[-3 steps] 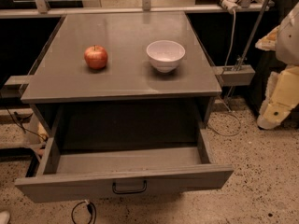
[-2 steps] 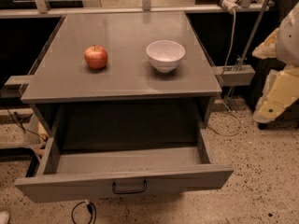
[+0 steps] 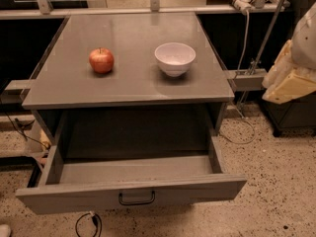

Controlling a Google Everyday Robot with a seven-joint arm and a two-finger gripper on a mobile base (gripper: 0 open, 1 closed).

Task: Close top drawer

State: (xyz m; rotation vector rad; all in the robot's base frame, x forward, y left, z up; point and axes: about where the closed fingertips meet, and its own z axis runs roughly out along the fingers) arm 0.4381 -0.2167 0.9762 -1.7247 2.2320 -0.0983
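The top drawer (image 3: 131, 195) is a wide grey drawer with a flat front and a small dark bar handle (image 3: 137, 198) at its centre. It stands pulled far out of the grey cabinet (image 3: 128, 90), and its inside looks empty. My gripper (image 3: 289, 80), cream-coloured, is at the right edge of the camera view. It is higher than the cabinet top, well to the right of the drawer and apart from it.
A red apple (image 3: 101, 60) and a white bowl (image 3: 175, 59) sit on the cabinet top. A metal stand with cables (image 3: 252, 53) is right of the cabinet. A cable (image 3: 86, 223) lies on the speckled floor below the drawer front.
My arm at the right edge has stayed in place while its gripper closes. The drawer, apple and bowl have not moved.
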